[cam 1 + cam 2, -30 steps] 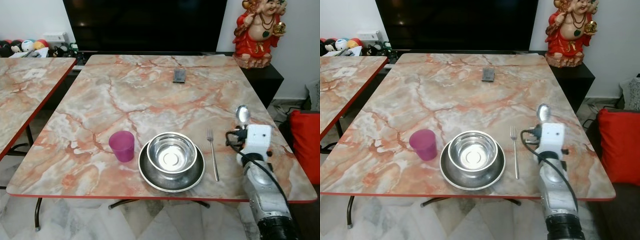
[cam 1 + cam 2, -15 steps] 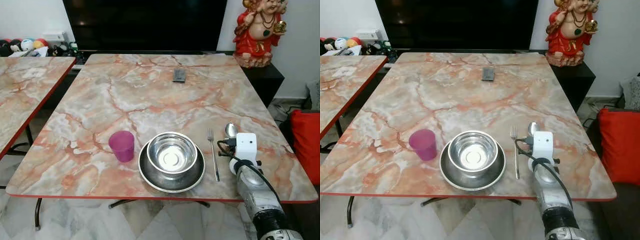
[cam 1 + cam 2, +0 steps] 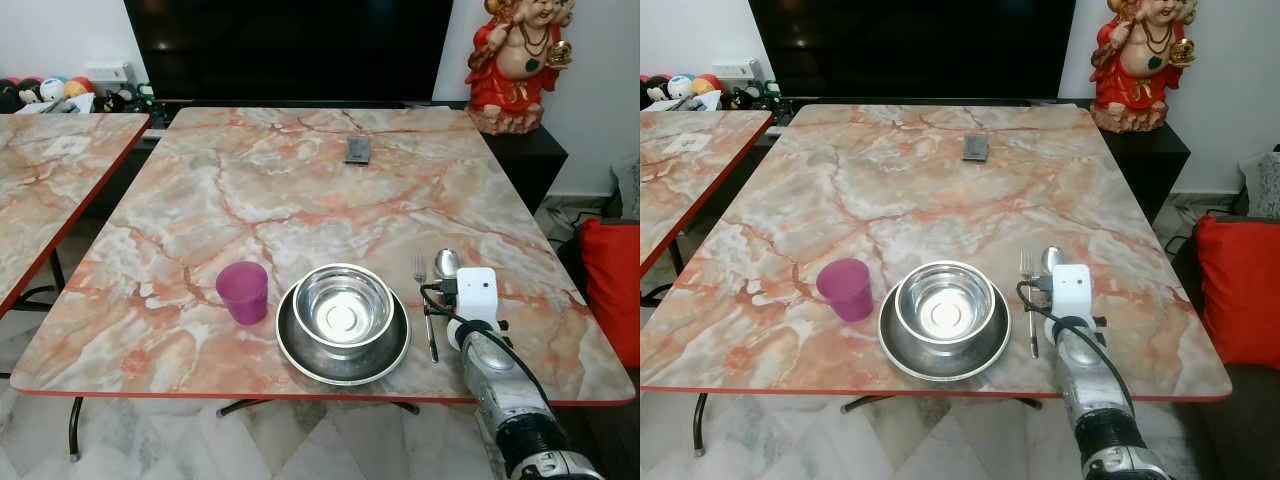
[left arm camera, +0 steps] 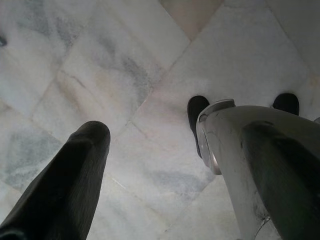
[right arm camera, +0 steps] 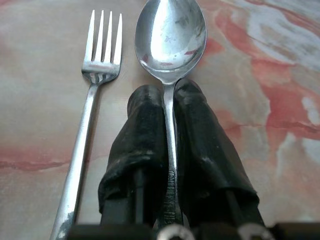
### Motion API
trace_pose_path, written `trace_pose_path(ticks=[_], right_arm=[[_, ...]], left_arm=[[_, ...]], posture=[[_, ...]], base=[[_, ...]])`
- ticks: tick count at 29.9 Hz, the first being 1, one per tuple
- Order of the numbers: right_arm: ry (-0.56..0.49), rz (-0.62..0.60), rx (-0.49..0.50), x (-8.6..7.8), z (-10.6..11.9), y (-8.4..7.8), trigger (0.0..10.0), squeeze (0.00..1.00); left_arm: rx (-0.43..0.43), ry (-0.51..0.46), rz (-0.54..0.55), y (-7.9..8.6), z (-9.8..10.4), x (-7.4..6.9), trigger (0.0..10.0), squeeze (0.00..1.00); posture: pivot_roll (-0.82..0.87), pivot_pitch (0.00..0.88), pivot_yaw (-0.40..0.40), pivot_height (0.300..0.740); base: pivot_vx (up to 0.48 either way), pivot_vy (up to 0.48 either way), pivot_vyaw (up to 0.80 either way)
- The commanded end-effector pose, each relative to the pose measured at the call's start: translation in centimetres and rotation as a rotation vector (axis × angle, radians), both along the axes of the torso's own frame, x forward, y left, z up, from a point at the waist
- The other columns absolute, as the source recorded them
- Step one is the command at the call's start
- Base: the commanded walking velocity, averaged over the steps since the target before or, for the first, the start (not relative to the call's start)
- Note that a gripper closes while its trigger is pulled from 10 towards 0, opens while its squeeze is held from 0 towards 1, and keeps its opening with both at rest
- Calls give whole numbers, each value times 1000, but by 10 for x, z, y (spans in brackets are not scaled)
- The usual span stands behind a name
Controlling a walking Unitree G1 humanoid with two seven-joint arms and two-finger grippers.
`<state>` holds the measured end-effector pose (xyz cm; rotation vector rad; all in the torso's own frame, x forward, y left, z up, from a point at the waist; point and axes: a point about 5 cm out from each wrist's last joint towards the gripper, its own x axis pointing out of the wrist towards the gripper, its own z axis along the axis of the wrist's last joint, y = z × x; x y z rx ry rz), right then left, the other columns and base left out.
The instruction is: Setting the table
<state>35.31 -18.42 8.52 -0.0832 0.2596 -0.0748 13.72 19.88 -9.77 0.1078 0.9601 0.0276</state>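
Right gripper [image 5: 167, 107]: clamped on the spoon [image 5: 170, 37] handle, bowl up.
Spoon: low over the table [image 3: 300, 200] near its front edge, just beside the fork [image 3: 426, 305], handles parallel, likely so it lands as the outer piece.
Setting: fork beside the bowl [image 3: 342, 303] on its plate [image 3: 343, 360]; cup [image 3: 243, 291] on the other side.
Right arm: reaches forward over the front edge, wrist level.
Left gripper [image 4: 150, 165]: spread, hanging over floor.

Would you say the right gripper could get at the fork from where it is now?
Probably not yet: the right gripper is shut on the spoon. The fork lies just beside it on bare table, nothing between, so once the spoon is released the way looks free.
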Motion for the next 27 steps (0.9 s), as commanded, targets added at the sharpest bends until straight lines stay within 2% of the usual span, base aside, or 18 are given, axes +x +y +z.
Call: trace_pose_path(ticks=[1, 27], right_arm=[[-17, 5, -3, 3, 3, 3, 10000, 0], [16, -4, 4, 2, -6, 10, 10000, 0]], left_arm=[[-35, 79, -14, -8, -8, -19, 10000, 0], [-31, 81, -13, -6, -8, -20, 10000, 0]], posture=[[-10, 93, 6, 740], [-3, 99, 5, 740]], base=[[0, 0, 0], [0, 0, 0]])
